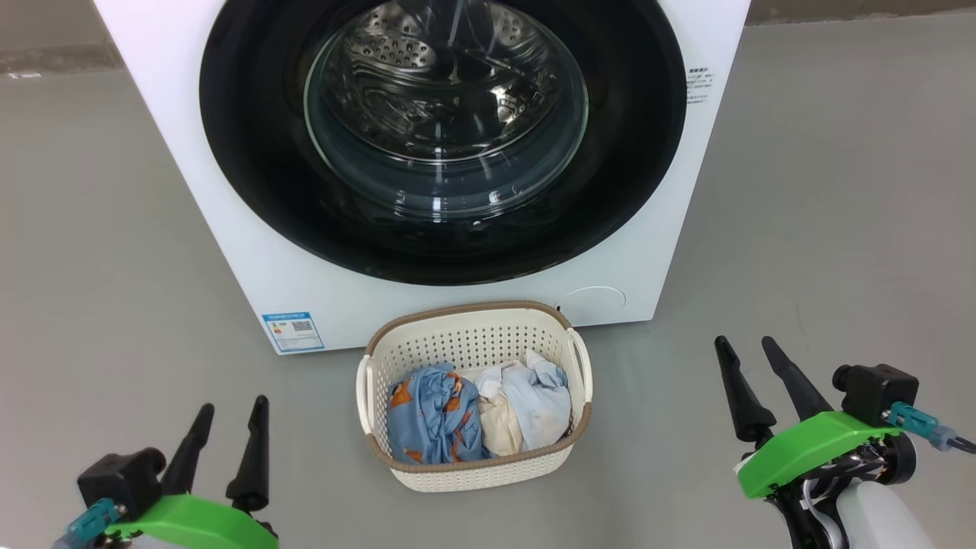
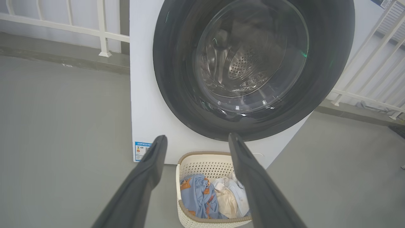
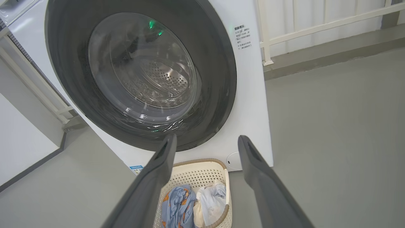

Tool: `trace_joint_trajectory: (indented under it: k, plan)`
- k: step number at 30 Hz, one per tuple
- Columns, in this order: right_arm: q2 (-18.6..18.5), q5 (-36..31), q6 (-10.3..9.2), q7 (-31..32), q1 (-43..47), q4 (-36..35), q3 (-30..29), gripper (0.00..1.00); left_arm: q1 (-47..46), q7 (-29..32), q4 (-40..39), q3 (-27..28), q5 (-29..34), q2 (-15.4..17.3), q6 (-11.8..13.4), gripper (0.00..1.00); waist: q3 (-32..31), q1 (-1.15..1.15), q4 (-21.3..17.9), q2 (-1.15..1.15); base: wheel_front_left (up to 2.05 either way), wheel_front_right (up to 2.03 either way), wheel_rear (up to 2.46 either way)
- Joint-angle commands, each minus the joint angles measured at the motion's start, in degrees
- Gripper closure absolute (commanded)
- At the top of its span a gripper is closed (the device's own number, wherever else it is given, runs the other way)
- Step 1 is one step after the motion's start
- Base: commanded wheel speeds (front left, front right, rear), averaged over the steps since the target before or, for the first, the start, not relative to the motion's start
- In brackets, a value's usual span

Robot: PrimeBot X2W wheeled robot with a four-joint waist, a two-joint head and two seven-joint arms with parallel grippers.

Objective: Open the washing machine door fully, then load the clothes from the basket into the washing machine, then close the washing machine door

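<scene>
The washing machine door (image 1: pixel 442 137), upper centre, is shut; the basket (image 1: pixel 473 309) of clothes (image 1: pixel 476 415) stands just below. The left gripper (image 1: pixel 233 404), lower left, and right gripper (image 1: pixel 744 341), lower right, gape empty. A grip may slip off the glossy rim, or the swinging door clip the basket

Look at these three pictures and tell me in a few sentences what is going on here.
Nothing is being handled yet. A white washing machine stands with its round black door shut. On the floor just in front of it sits a cream basket holding the clothes. The left gripper and the right gripper hover on either side of the basket, clear of it, fingers spread and empty. Opening the door is not yet done.
</scene>
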Motion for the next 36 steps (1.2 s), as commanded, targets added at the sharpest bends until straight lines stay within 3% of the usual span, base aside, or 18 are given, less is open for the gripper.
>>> trace_joint_trajectory:
  k: [1, 29, 36]
  plan:
    - [-0.73, -1.79, 0.07, -0.85, -2.53, -1.09, 1.34, 0.0, -2.87, -0.87, -1.75, 1.44, 1.72, 1.68, -0.12, 0.0, -0.05, 0.0, 0.0, 0.0, 0.0, 0.0, 0.0]
    - [-1.34, -23.2, 0.09, -5.54, -6.23, 1.35, 2.27, 0.0, -3.28, -5.64, -0.5, 3.02, 22.11, 2.41, -0.12, 0.0, 0.24, 0.0, -0.5, 0.0, 0.0, 0.0, 0.0]
    - [-0.97, -24.07, 0.09, -5.72, -6.15, 1.44, 1.58, 0.0, -3.32, -5.82, 0.65, 5.39, 21.86, 1.03, 0.13, 0.0, 0.25, 0.0, -0.44, 0.0, 0.0, 0.0, 0.0]
